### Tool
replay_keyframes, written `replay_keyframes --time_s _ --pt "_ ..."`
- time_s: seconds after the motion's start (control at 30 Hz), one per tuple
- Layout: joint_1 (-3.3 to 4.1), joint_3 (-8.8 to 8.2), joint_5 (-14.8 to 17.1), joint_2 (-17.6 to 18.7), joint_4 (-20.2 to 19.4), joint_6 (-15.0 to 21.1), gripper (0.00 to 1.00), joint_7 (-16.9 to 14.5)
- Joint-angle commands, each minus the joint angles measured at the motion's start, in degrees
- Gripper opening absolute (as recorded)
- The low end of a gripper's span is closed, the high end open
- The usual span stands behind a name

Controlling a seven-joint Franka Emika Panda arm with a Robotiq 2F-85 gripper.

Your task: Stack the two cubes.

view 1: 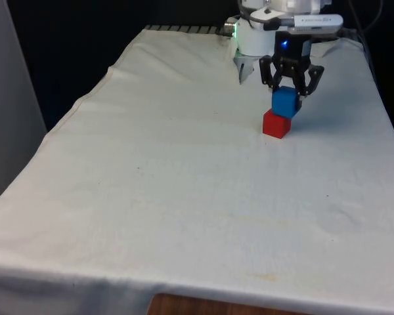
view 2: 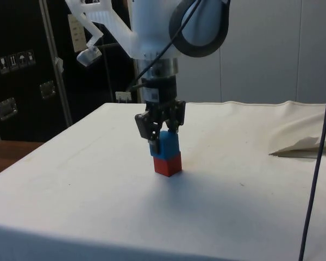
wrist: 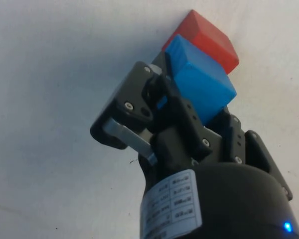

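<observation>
Risk: my gripper [view 1: 290, 92] is clamped on the blue cube [view 1: 284, 102], which sits offset on the red cube [view 1: 276, 124], so release may tip it.

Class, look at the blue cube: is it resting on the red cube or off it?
On it. The blue cube sits atop the red cube in the side view, slightly offset, with the gripper around it.

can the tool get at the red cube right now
Probably not directly. The blue cube sits on top of the red cube, and the tool is closed around the blue one, so the red cube's top is covered; only its sides are exposed.
</observation>
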Motion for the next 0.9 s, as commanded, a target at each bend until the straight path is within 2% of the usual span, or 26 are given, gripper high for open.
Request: replay_keyframes --time_s 0.0,0.3,0.33,0.4,0.47,0.5,0.63,0.67,0.73,0.77,0.87 --pt "0.17 -0.34 -0.8 0.1 -0.1 0.6 0.02 0.9" --pt "0.06 -1.20 -0.8 0.6 0.1 0.2 0.02 1.6" --pt "-0.06 -0.80 0.0 0.3 0.0 0.0 0.02 0.9" --pt "0.00 -1.38 -0.7 0.6 0.2 0.1 0.04 1.8" --pt "0.06 -1.55 -0.7 0.6 0.2 0.1 0.18 1.9" --pt "0.06 -1.60 -0.7 0.7 0.2 0.0 0.37 1.9" --pt "-0.11 -1.32 0.0 0.5 0.1 -0.1 0.76 1.3" --pt "0.06 -1.72 -0.7 0.7 0.3 -0.1 0.76 2.1" --pt "0.06 -1.72 -0.7 0.7 0.3 -0.1 0.95 2.1" --pt "0.06 -1.72 -0.7 0.7 0.3 -0.1 1.00 2.1" --pt "0.06 -1.78 -0.7 0.7 0.3 -0.1 1.00 2.1"
